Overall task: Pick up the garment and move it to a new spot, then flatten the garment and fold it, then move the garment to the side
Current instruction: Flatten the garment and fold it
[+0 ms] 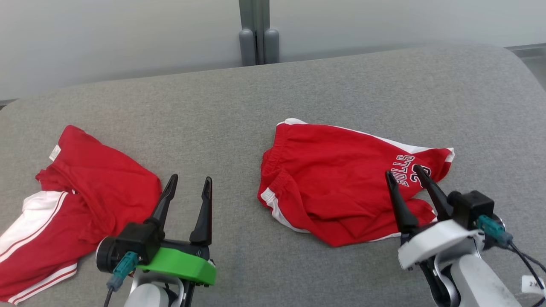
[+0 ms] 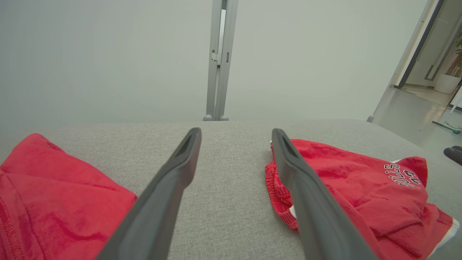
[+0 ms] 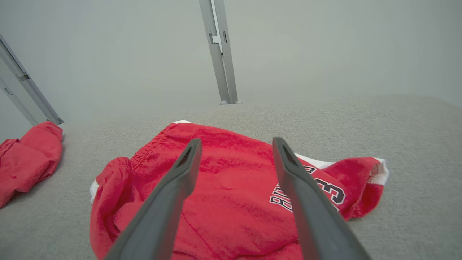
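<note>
A pair of red shorts with white trim and dark lettering, the garment, lies rumpled on the grey surface right of centre; it shows too in the left wrist view and the right wrist view. My right gripper hovers over its right part near the lettering, open, nothing between its fingers. My left gripper stands open over bare grey fabric between the two red garments, holding nothing.
A second red garment with white stripes lies crumpled at the left, close to my left gripper. The grey padded surface ends at a pale wall with a metal post. An open doorway shows far right.
</note>
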Motion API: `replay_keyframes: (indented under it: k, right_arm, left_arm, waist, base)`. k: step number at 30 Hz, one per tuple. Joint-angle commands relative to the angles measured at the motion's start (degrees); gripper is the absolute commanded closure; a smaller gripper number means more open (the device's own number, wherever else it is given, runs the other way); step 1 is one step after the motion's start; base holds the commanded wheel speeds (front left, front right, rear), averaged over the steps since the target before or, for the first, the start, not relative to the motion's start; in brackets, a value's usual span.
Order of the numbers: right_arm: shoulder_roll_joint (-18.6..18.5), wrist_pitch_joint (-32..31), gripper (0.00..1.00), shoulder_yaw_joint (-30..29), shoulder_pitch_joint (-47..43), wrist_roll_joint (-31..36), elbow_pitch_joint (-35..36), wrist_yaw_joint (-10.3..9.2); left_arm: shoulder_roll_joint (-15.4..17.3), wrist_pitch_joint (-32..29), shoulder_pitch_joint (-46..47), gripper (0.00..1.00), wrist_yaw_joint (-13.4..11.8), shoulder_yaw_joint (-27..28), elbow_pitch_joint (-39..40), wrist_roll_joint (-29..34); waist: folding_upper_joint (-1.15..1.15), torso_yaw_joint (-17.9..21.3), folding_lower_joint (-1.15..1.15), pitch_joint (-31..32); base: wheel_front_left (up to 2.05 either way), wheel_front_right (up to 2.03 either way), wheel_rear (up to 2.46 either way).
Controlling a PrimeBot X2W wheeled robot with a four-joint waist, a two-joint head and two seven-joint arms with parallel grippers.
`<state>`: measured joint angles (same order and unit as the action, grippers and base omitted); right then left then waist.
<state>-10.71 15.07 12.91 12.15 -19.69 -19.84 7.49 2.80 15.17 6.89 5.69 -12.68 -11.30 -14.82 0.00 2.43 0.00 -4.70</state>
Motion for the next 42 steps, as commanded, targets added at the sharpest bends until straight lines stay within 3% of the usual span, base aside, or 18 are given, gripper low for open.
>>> replay_keyframes:
  k: [1, 10, 17, 28, 38, 39, 40, 41, 42]
  right_arm:
    - [1.14, 0.15, 0.0, -1.8, -2.79, 1.51, 1.6, 0.0]
    - [4.64, 0.15, 0.0, -5.35, -8.47, 5.73, 5.73, 0.0]
    - [5.23, 0.16, 0.0, -5.64, -7.01, 6.16, 6.27, 0.0]
    - [6.02, 0.16, 0.0, -5.98, -5.87, 6.35, 6.24, 0.0]
    - [6.64, 0.16, 0.0, -6.57, -5.75, 6.51, 5.82, 0.0]
    - [6.68, 0.16, 0.0, -6.55, -5.73, 6.53, 5.7, 0.0]
    - [6.71, 0.16, 0.0, -6.48, -5.7, 6.6, 5.55, 0.0]
    - [6.75, 0.16, 0.0, -6.41, -5.67, 6.64, 5.44, 0.0]
    - [6.82, 0.16, 0.0, -6.37, -5.66, 6.62, 5.34, 0.0]
  left_arm:
    - [0.17, -0.04, -0.89, 0.0, 0.24, 0.27, 0.06, -0.47]
    - [0.23, -0.03, -0.59, 0.0, 1.18, -0.66, -2.69, 1.12]
    - [2.91, -0.36, 4.54, 0.0, 1.77, -6.69, -12.84, 1.96]
    - [8.14, -2.69, 14.85, 0.0, 1.82, -18.28, -23.49, -4.71]
    - [9.71, -1.04, 17.64, 0.0, 1.77, -22.22, -27.06, -8.71]
    - [9.73, -0.97, 17.71, 0.15, 1.77, -22.55, -27.14, -9.0]
    - [9.77, -0.85, 17.83, 0.67, 1.77, -23.02, -27.22, -9.34]
    - [9.81, -0.82, 17.99, 1.0, 1.77, -23.41, -27.28, -9.72]
    - [9.96, -0.65, 18.26, 1.0, 1.77, -23.72, -27.31, -10.16]
  waist:
    - [0.0, 1.83, 0.0, 1.3]
    - [0.0, 5.16, 0.0, 0.59]
    - [0.0, 7.51, 0.0, -1.56]
    - [0.0, 10.46, 0.0, -5.09]
    - [0.0, 11.17, 0.0, -5.45]
    - [0.0, 11.16, 0.0, -5.46]
    - [0.0, 11.16, 0.0, -5.47]
    - [0.0, 11.14, 0.0, -5.5]
    - [0.0, 11.07, 0.0, -5.49]
  base:
    - [0.0, 0.0, 0.0]
    - [0.0, 0.0, 0.0]
    - [0.0, 0.0, 0.0]
    - [0.0, 0.0, 0.0]
    - [0.0, 0.0, 0.0]
    - [0.0, 0.0, 0.0]
    - [0.0, 0.0, 0.0]
    - [0.0, 0.0, 0.0]
    - [0.0, 0.0, 0.0]
